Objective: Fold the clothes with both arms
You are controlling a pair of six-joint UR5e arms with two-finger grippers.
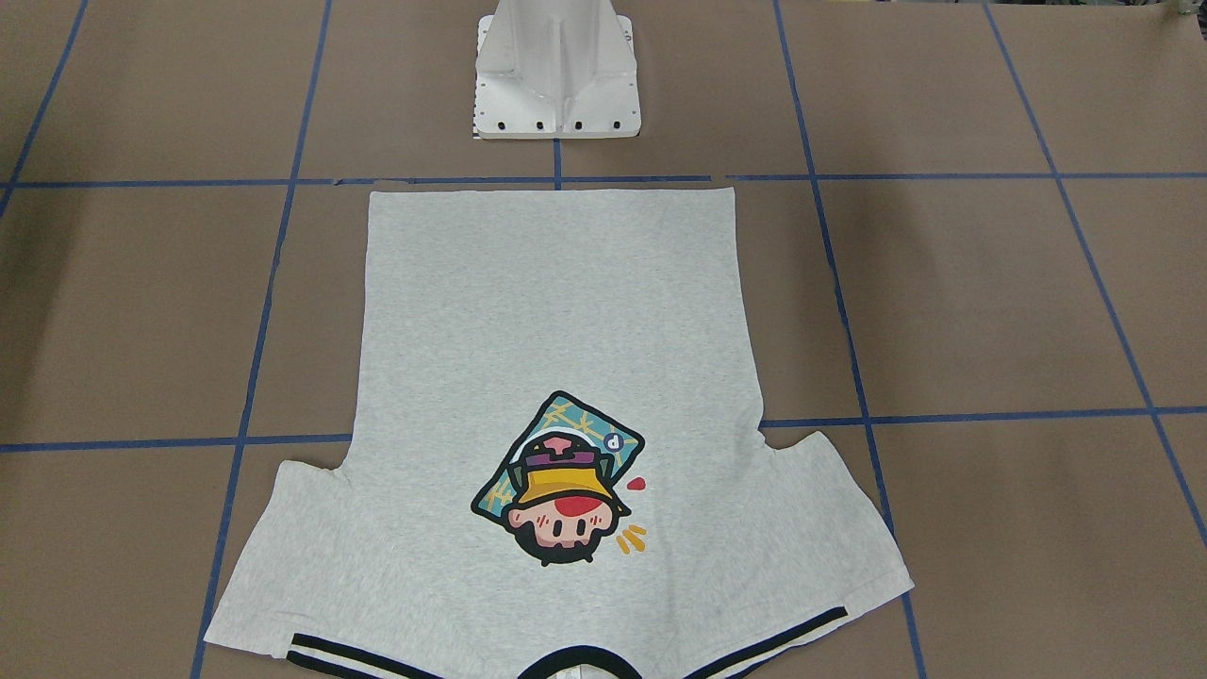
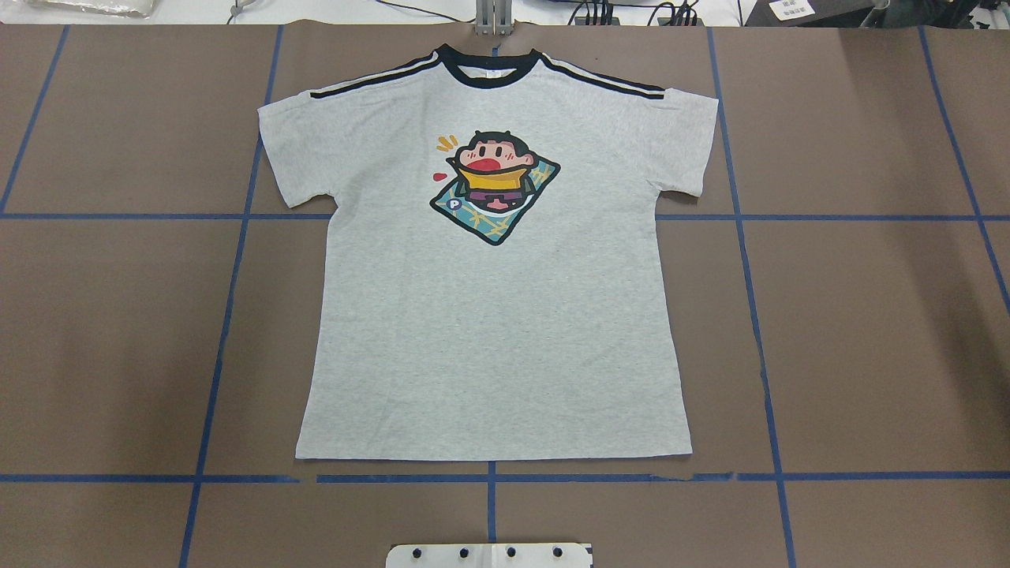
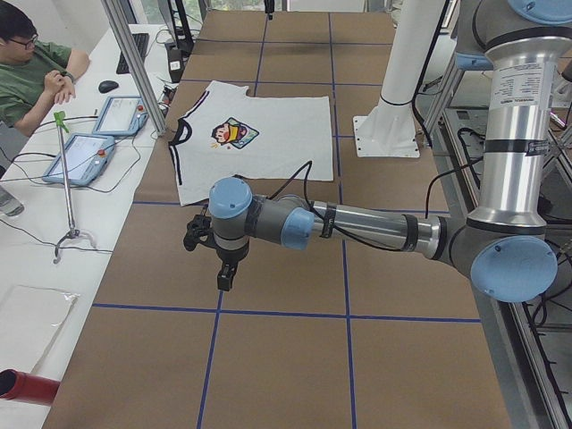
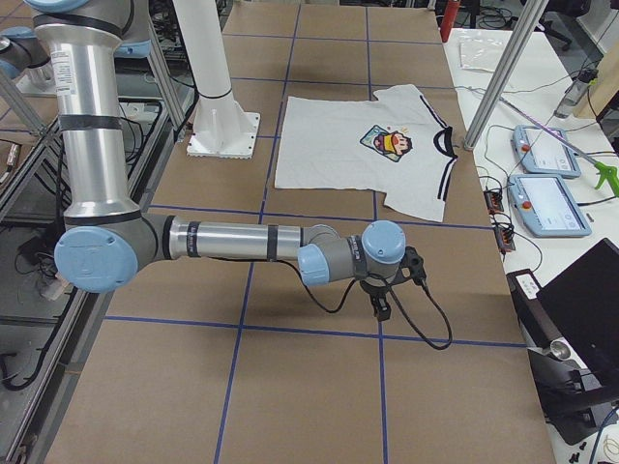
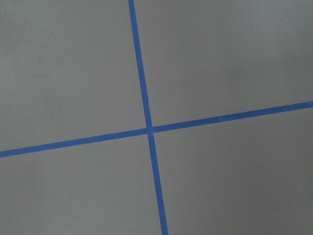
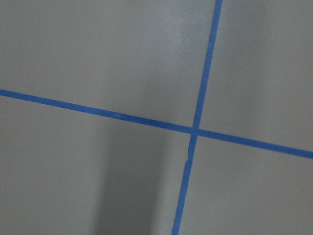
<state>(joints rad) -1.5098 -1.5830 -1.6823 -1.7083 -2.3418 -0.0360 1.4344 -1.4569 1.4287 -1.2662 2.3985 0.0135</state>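
Observation:
The light grey T-shirt [image 2: 489, 331] lies flat and spread out, print side up, in the middle of the table. Its collar points away from the robot and its hem lies near the pedestal. It also shows in the front-facing view [image 1: 556, 311], the left view [image 3: 286, 143] and the right view [image 4: 319, 145]. My left gripper [image 3: 226, 277] hangs above bare table well off the shirt's sleeve side. My right gripper [image 4: 380, 307] hangs above bare table on the other side. I cannot tell if either is open or shut. Both wrist views show only table.
The white pedestal [image 1: 556, 85] stands just behind the hem. Blue tape lines [image 2: 489, 478] grid the brown table. Tablets [image 4: 551, 203] and cables lie on the white bench past the collar side, where a person [image 3: 31, 76] sits.

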